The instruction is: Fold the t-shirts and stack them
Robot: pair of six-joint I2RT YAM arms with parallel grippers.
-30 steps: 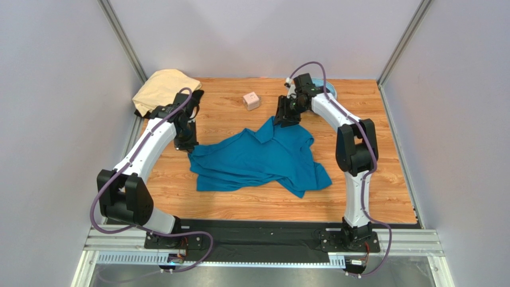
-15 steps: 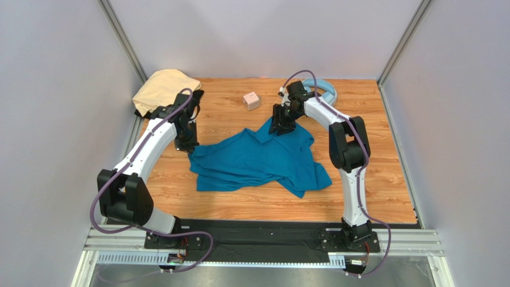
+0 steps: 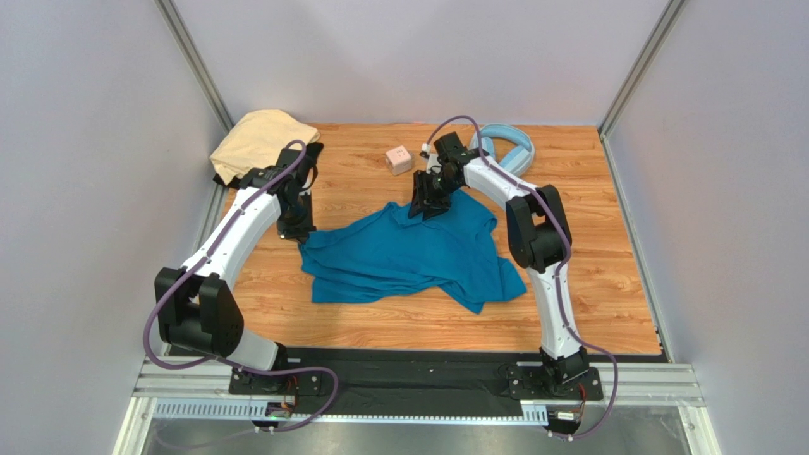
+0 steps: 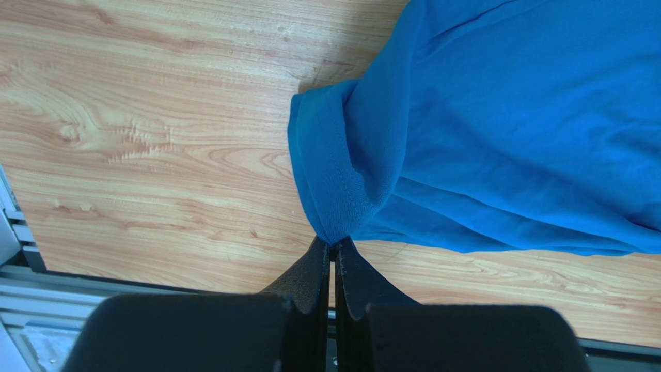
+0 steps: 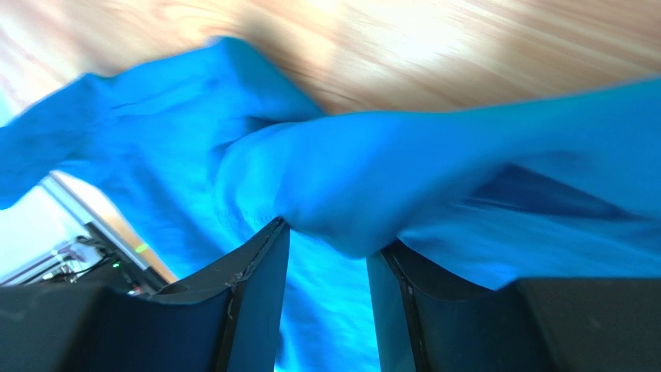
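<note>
Right gripper [image 3: 424, 207] has swung from 1 o'clock toward 12 o'clock, dragging the far edge of the teal shirt [image 3: 408, 256] leftward with it; the other arm has not shifted.

That shirt lies rumpled at the centre of the table [image 3: 608, 284], partly spread and not yet folded. It looks light, limp and thin. It should sag wherever it is unsupported and slide easily on the smooth wood, so hems, sleeve ends and corners are likely the best holds.

At the shirt's 12 o'clock edge, the right gripper's jaws stand partly apart, with a thick bunch of cloth filling the gap between them. The left gripper [image 3: 302, 230], at the 9 o'clock edge, is pressed almost together, pinching a stitched hem at its tips.

Farther out, a tan shirt [image 3: 254, 133] is heaped in the 10 o'clock corner. A cube [image 3: 400, 159] sits at 12 o'clock and headphones [image 3: 508, 147] at 1 o'clock.
</note>
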